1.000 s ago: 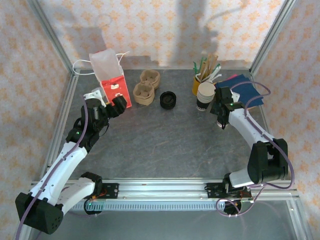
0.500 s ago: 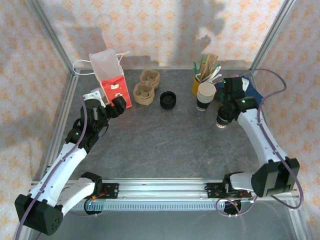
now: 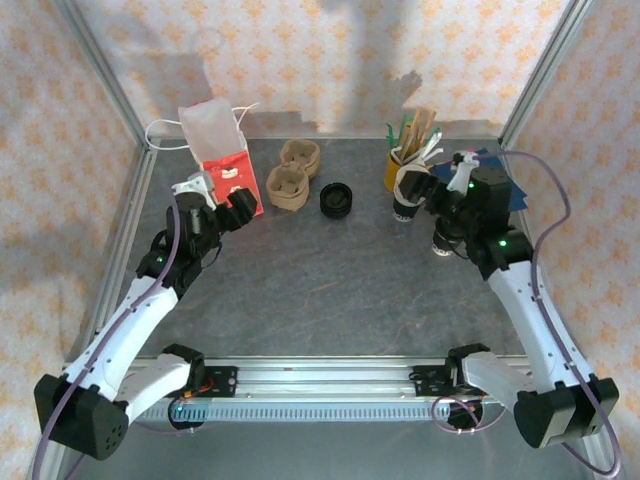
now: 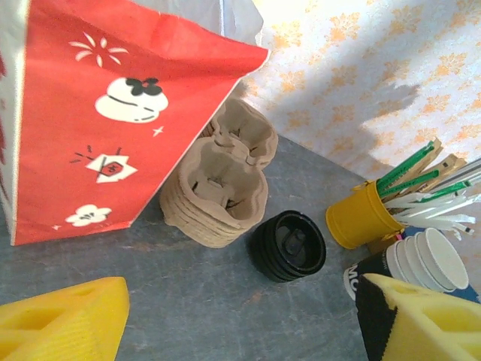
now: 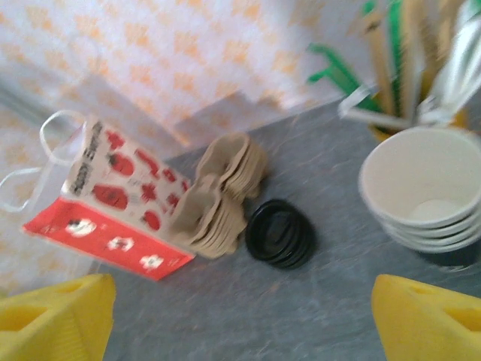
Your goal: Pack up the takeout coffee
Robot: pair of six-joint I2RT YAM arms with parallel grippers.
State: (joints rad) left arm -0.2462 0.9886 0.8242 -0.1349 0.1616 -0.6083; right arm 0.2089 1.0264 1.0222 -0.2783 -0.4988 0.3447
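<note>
Overhead, finds the left gripper (image 3: pixel 218 197) spread wide with nothing between its fingers, hovering above the worktop (image 3: pixel 330 290) just short of the red paper bag (image 3: pixel 226 168). From that gripper's own camera, puts the bag ahead and to the left, a stack of pulp cup carriers (image 4: pixel 218 195) straight ahead beside the bag, a pile of black lids (image 4: pixel 288 246) ahead and a little right, and a yellow holder (image 4: pixel 364 218) of stirrers farther right. Shows the right gripper (image 5: pixel 240 323) equally wide and equally empty, raised near the stack of lidless white cups (image 5: pixel 421 192), seated ahead of its right finger. Places the takeout coffee (image 3: pixel 445 240) behind that gripper, on the worktop beneath the right arm's wrist, apart from both fingers and touched by neither. Leaves the cup's details hard to make out there, small and shaded by the arm. Sets the lids and carriers ahead and left of the right gripper, bag beyond them.
</note>
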